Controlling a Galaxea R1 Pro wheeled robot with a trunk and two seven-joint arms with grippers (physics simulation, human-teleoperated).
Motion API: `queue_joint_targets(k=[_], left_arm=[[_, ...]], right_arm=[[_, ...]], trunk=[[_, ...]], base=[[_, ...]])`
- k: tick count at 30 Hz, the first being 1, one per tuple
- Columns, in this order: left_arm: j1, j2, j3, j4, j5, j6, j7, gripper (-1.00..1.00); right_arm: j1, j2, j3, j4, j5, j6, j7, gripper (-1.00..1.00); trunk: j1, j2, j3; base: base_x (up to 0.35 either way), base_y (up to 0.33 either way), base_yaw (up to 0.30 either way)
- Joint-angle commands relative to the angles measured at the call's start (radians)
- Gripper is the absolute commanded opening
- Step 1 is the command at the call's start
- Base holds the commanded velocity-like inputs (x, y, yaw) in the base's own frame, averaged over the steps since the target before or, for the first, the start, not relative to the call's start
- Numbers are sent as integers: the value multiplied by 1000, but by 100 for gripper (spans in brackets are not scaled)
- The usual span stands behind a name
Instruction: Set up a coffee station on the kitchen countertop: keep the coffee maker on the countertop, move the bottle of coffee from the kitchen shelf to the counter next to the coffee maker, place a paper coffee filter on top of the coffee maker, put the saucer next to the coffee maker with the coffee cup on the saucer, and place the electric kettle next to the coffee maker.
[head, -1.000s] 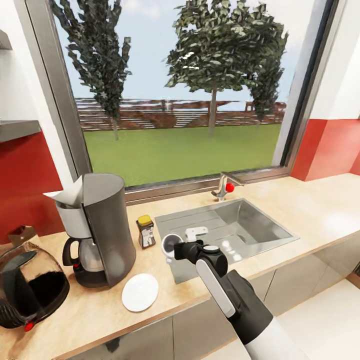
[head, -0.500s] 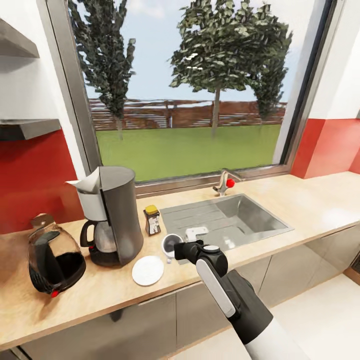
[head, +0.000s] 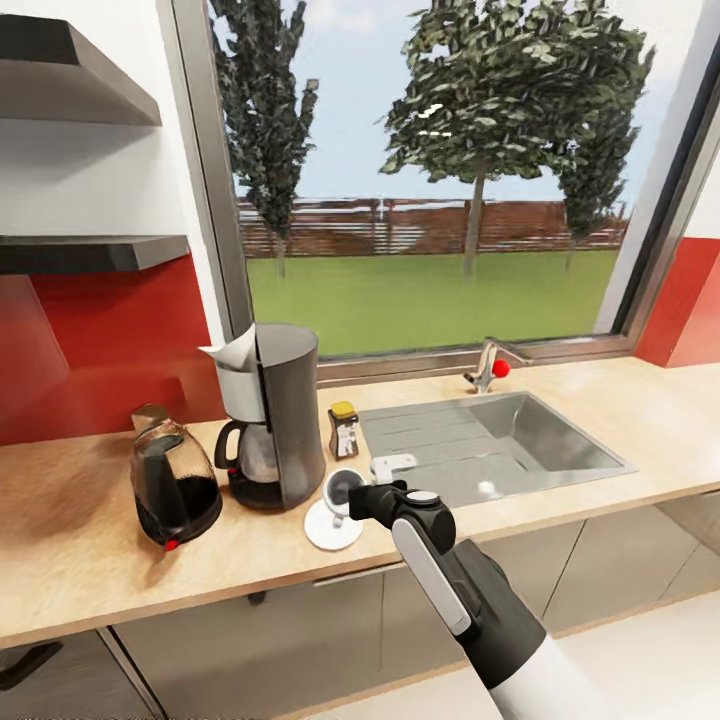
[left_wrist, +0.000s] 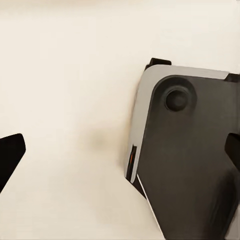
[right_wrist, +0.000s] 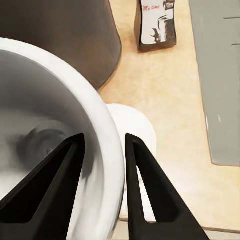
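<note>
A: Item one, right gripper (head: 352, 497)?
B: Clamped on the rim of the white coffee cup (head: 341, 487); one finger inside the wall, one outside. Cup is held above the saucer (head: 333, 525); whether they touch, I cannot tell.

A: Beyond the gripper?
B: Coffee bottle (head: 344, 431), yellow cap, upright on the countertop (head: 80, 540). Beside it, the coffee maker (head: 275, 428), paper filter (head: 234, 352) standing in its top. Further out to that side, the electric kettle (head: 174, 482), glass-bodied.

A: On the other side?
B: Steel sink (head: 520, 445).

A: Left gripper (left_wrist: 120, 155)?
B: Fingertips spread wide, nothing between them.
</note>
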Motion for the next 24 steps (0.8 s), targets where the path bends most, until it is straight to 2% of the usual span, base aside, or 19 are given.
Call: queue_joint_targets(k=[1,8,13,24], left_arm=[[-1,0,8,1,7,-1,-7,100],[-1,0,3,6,3,9,-5,100],[-1,8,0,9,2,13,-5,100],[-1,3,0,9,2,14,-4,100]], right_arm=[[-1,-4,2,3,-5,2,-10,-100],[-1,1,1,51,0,24,-11,-100],[-2,5,-3,58,-6,130,-12,-100],[-2,2,-6,64,-6,144,-12,-100]], trunk=[[1,-2,-2],[1,-2,-3],[1,-2,-3],[1,-2,-3]], base=[[0,0,28],[0,0,7],[0,0,0],[59,27,0]])
